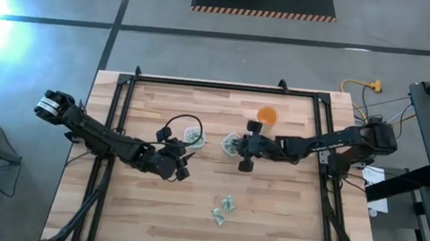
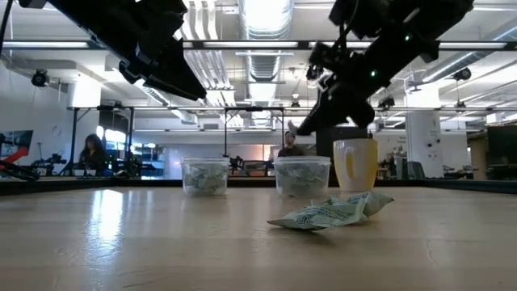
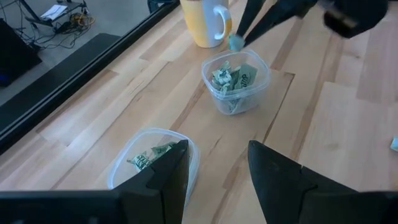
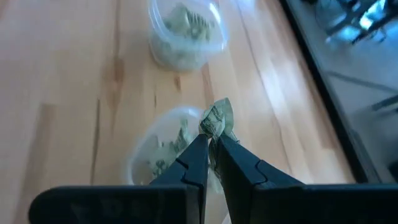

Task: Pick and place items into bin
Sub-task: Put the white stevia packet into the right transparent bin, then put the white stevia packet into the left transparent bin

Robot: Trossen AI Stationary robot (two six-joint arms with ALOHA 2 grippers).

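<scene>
One green-white wrapper is pinched in the right gripper, jaws clamped on it, w/ the clear cup directly below the tips. Left gripper waits open, beside the other cup.

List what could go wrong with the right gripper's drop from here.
1. The right gripper pinches only an edge of a wrapper piece above a clear cup; the light piece could flutter past the rim on release.
2. The orange cup stands close beside that arm and might get bumped.
3. The left gripper hangs open over the other clear cup, so the arms could crowd each other.
</scene>
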